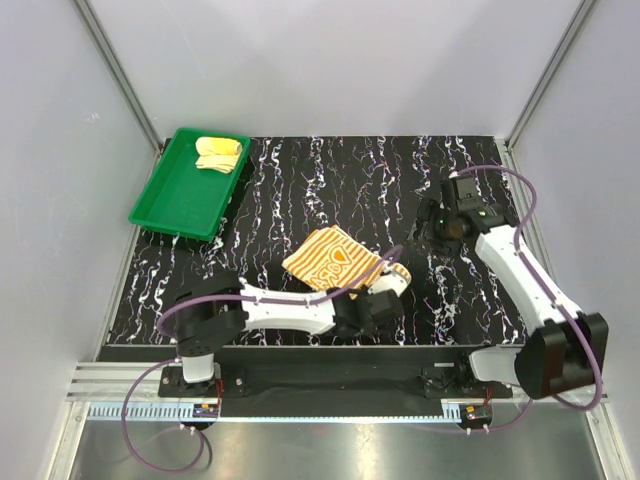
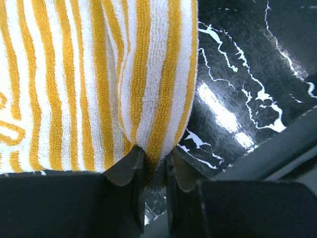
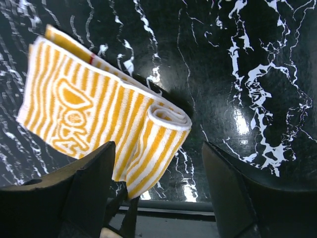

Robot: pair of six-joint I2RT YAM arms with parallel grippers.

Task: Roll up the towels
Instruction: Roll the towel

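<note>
Well, the striped towel (image 1: 328, 258) lies on the black table (image 1: 300, 180), near its front edge and about in the middle. It is folded over into a thick, long pad with orange and cream stripes. On its top side there are big orange shapes (image 3: 69, 111) woven into the cloth. They look like fat letters, and one looks a bit like a heart from above, but I cannot read a word in them. A tiny red bit (image 3: 91, 58) pokes out at one long edge of the towel. It may be a tag, but it is too small to read.

The left gripper (image 2: 154, 158) is pinching a fold at one end of the striped towel, with its two fingers squeezed onto the cloth. In the left wrist view the towel runs off the top and left sides, so most of it is cut off. From above, this gripper covers part of the towel end.

The right gripper (image 3: 157, 151) has its fingers wide apart and holds nothing. From above it sits away from the towel, to the right.

The pale yellow towel (image 1: 218, 153) lies bunched in the far corner of the green tray (image 1: 170, 205) at the back left. It is too small to tell if it is rolled.
</note>
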